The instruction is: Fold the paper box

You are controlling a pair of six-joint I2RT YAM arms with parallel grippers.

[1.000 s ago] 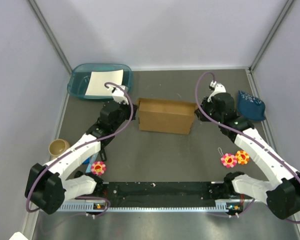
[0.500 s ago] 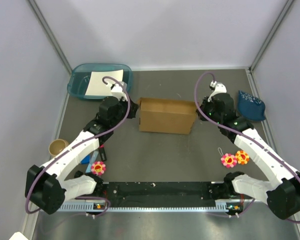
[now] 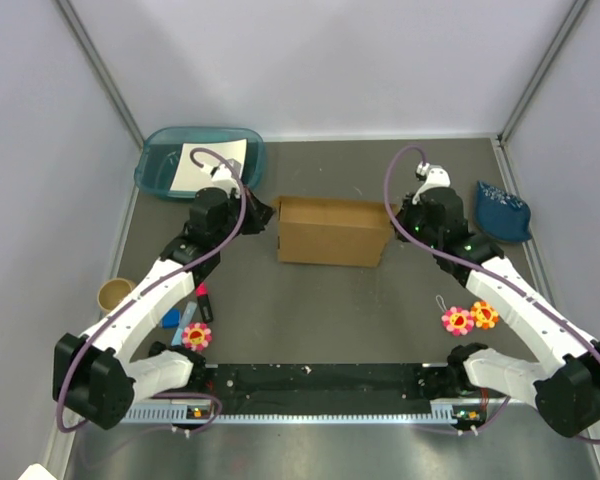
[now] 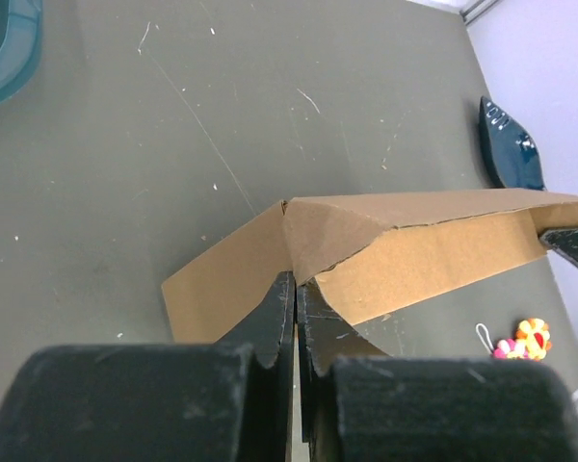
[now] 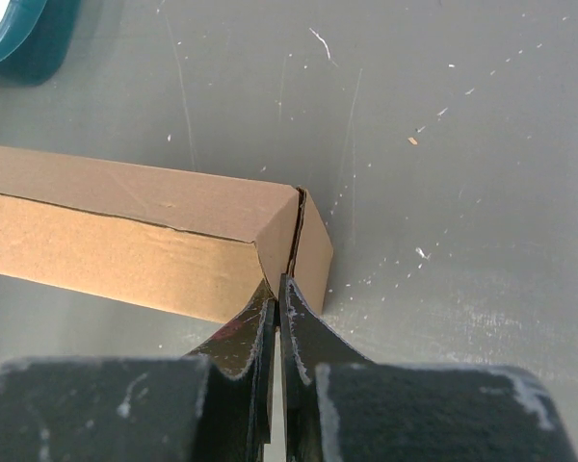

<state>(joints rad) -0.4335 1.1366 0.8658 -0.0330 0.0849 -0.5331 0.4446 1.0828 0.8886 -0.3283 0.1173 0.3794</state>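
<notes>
Left gripper (image 4: 295, 287) and right gripper (image 5: 275, 287), jaws closed on the cardboard, hold the box (image 3: 332, 232) ends; even inward pressure should seat flaps.

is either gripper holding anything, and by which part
Both hold the box by its cardboard edges: the left gripper and right gripper are shut, tips at opposite ends of the box.

The paper box (image 3: 332, 231) is plain brown corrugated cardboard, folded into a long, still open rectangle. It is held up above the desk (image 3: 320, 300) between the grippers, with one lid corner creased and slightly raised.
</notes>
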